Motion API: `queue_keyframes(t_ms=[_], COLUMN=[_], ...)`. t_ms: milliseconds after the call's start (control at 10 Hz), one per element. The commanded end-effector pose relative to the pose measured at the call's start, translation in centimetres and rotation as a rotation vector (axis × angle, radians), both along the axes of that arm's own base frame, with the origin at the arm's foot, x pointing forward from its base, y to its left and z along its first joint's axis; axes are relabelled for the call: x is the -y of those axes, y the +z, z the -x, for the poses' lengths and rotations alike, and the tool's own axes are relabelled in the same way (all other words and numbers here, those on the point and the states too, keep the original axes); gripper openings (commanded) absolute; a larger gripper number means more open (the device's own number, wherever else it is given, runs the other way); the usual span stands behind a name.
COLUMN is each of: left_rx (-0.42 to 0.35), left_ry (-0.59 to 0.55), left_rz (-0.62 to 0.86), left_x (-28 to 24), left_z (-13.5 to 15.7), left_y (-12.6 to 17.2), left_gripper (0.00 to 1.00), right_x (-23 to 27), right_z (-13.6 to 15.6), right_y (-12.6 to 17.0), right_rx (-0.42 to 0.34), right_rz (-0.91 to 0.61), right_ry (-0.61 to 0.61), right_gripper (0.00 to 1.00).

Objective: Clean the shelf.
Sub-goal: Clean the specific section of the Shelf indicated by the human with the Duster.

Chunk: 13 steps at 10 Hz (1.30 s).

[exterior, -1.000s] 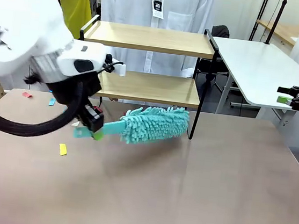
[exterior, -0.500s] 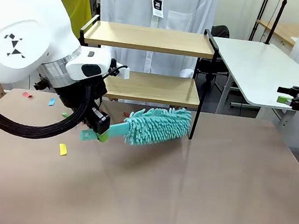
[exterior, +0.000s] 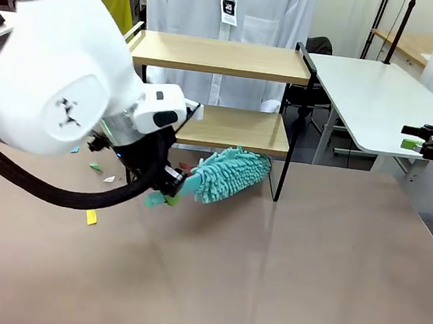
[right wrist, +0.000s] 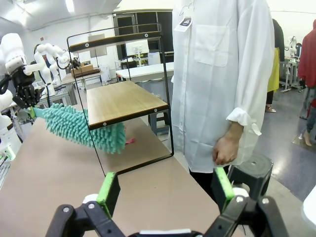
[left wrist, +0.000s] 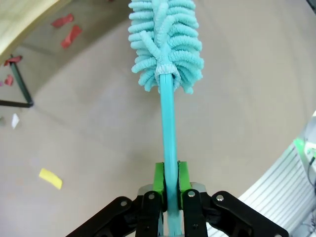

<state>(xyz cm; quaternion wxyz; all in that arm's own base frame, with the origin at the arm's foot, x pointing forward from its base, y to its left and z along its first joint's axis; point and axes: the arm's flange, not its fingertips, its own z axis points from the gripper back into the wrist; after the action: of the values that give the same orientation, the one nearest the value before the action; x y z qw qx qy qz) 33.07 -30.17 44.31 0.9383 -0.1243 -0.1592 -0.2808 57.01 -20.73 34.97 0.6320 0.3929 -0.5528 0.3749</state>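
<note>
The small two-tier shelf (exterior: 228,58), two light wooden boards in a thin black metal frame with raised side rails, stood at the far edge of the beige counter (exterior: 290,272), just in front of a person in a long white coat (right wrist: 217,74). The fluffy teal microfibre duster (exterior: 231,173) reached with its head into the space under the lower board, between that board and the counter; whether its fibres touched either could not be told. Small red paper scraps (left wrist: 69,33) lay on the counter beneath the lower board, near a black frame leg. A yellow paper scrap (exterior: 90,216) lay on the counter well out in front of the shelf, to its left.

The left pincer (left wrist: 170,177) was clamped on the duster's thin teal handle, green pads pressed against both sides. The right pincer (exterior: 416,142) hung at the far right beside a white side table (exterior: 365,93), its jaws spread apart and bare.
</note>
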Motion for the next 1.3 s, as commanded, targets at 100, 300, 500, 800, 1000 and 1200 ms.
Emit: queue_keyframes(t_ms=[100,300,500,800,1000,1200], left_rx=[0.023,0.030,0.061,0.074,0.068,0.016], left_ry=[0.034,0.080,0.143,0.227,0.235,0.199], left_rz=[0.043,0.099,0.112,0.115,0.113,0.127], left_x=[3.7,6.0,8.2,9.2,10.0,9.8], left_z=[-2.0,-2.7,-3.0,-3.6,-3.8,-4.1], left_y=[-2.5,-4.6,-6.3,-8.8,-10.1,-9.1], left_gripper=[0.13,0.13,0.13,0.13,0.13,0.13], right_x=[-0.3,-0.3,-0.3,-0.3,-0.3,-0.3], right_z=[0.0,0.0,0.0,0.0,0.0,0.0], right_y=[0.2,0.2,0.2,0.2,0.2,0.2], right_rx=[0.003,0.003,0.003,0.003,0.003,0.003], right_rz=[0.002,0.002,0.002,0.002,0.002,0.002], right_ry=[0.002,0.002,0.002,0.002,0.002,0.002], right_gripper=[1.00,1.00,1.00,1.00,1.00,1.00])
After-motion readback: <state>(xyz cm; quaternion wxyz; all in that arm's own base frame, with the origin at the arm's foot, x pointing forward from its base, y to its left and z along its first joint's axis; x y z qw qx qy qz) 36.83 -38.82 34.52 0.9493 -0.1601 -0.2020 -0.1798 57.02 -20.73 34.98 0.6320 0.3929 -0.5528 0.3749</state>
